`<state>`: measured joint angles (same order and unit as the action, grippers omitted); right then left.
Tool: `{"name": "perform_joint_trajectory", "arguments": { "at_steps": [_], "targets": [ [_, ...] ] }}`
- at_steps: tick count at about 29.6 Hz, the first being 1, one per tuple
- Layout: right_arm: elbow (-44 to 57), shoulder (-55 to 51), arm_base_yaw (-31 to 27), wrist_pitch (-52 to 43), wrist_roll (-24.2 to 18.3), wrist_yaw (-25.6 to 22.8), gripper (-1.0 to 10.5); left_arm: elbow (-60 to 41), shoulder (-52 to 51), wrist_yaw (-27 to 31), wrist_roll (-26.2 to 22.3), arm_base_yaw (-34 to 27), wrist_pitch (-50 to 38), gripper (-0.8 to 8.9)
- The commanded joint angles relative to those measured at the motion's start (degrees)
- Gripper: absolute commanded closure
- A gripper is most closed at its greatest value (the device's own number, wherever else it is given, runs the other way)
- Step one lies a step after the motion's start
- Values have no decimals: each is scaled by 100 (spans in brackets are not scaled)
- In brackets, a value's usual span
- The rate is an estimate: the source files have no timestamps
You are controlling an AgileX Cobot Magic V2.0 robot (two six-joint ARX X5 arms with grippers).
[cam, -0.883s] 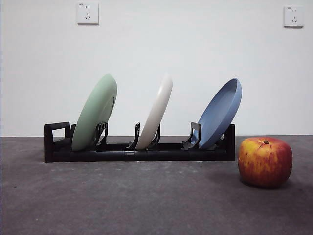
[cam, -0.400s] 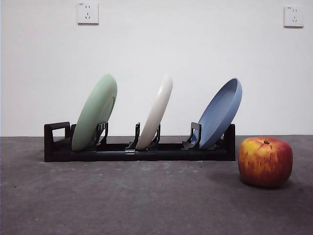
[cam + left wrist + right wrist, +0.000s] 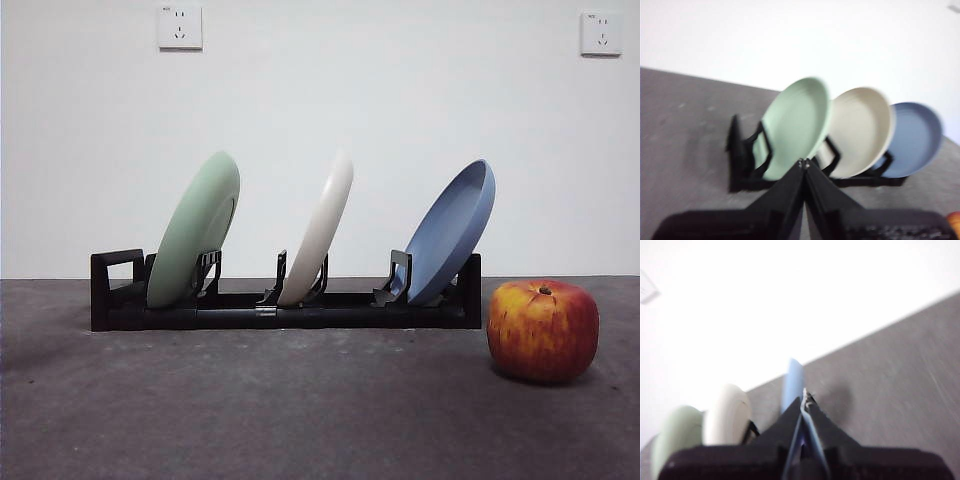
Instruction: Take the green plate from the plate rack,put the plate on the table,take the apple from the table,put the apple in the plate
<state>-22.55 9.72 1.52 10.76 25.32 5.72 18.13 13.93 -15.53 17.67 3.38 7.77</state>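
in the plate rack, green plate unmoved, apple unmoved

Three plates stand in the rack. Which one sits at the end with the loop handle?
The green plate: it leans in the plate rack slot beside the handle, with the cream plate mid-rack and the blue plate nearest the apple.

Both grippers, left gripper and right gripper, have matte black, wedge-shaped fingers.

Front view's sharp and evenly lit, soft shadow under the apple. Both wrist views are blurry, and the wall is blown out white.
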Motion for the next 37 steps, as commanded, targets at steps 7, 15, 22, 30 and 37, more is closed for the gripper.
{"name": "perform_joint_trajectory", "arguments": {
  "at_steps": [7, 15, 22, 30, 37],
  "targets": [
    [-2275, 1515, -2, 295, -481, 1375, 963, 2100, 1453, -868, 24, -17, 791, 817],
    [-4382, 3263, 2, 2094, -520, 2933, 963, 4380, 2924, -1812, -199, -13, 2321, 817],
    [-6140, 4872, 166, 4695, -1727, 3069, 963, 6290, 4269, -2046, -1049, 127, 4192, 817],
    [-7318, 6192, 796, 6373, -2430, 1674, 876, 7617, 5493, -1412, -1716, 485, 5788, 759],
    [-7562, 6653, 1150, 6310, -2409, 1633, 285, 7726, 6102, -787, -1661, 911, 5873, 310]
  ]
}}
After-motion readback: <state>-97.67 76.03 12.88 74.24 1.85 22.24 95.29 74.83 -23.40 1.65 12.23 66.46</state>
